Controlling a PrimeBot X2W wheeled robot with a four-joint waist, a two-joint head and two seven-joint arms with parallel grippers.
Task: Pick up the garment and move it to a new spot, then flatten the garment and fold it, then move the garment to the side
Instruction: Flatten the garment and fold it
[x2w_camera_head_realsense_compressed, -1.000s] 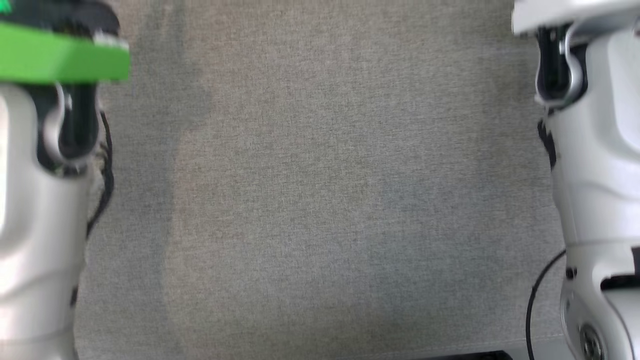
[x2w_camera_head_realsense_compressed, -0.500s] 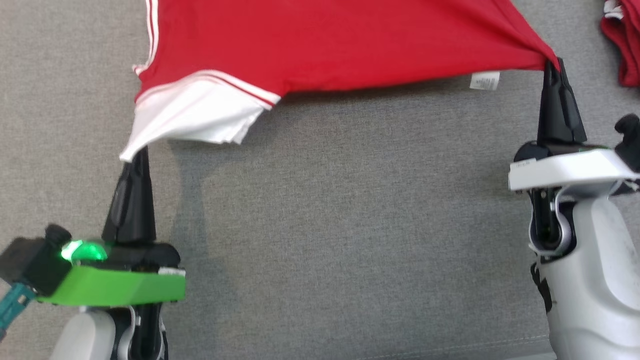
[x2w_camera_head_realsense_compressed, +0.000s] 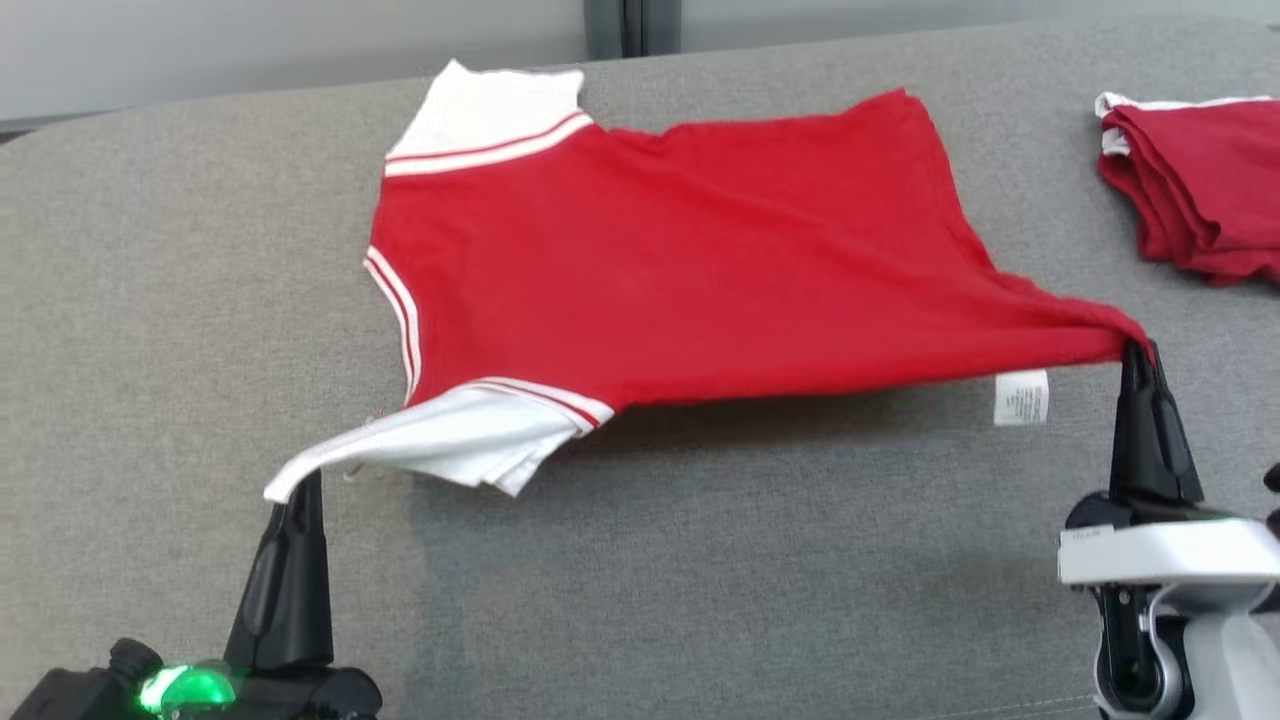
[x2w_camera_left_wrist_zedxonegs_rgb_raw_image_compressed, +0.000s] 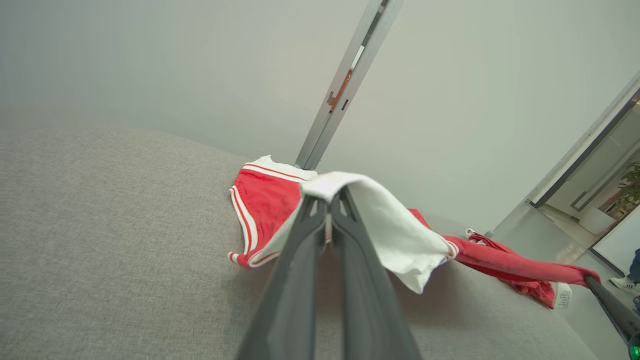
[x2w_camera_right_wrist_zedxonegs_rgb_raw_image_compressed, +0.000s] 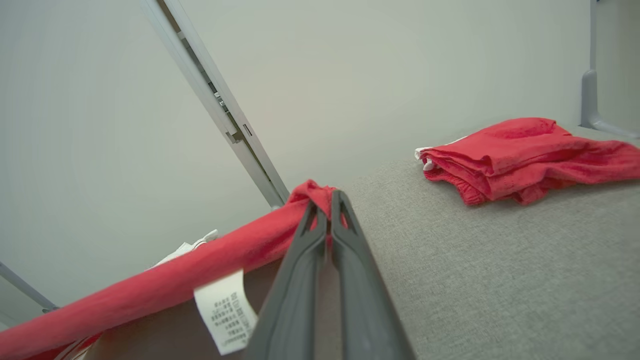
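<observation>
We see bright, even, diffuse light. A soft shadow (x2w_camera_head_realsense_compressed: 760, 420) lies on the grey surface (x2w_camera_head_realsense_compressed: 700, 560) under the near edge of the garment (x2w_camera_head_realsense_compressed: 680, 260). The head view is sharp. The wide-angle wrist views curve the surface's far edge. The green lamp (x2w_camera_head_realsense_compressed: 185, 690), near left, blooms.

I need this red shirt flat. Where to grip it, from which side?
Grip the red shirt at its near corners, from the robot's side: left gripper on the white sleeve tip, right gripper on the hem corner beside the care label. Its far edge rests on grey upholstery.
</observation>
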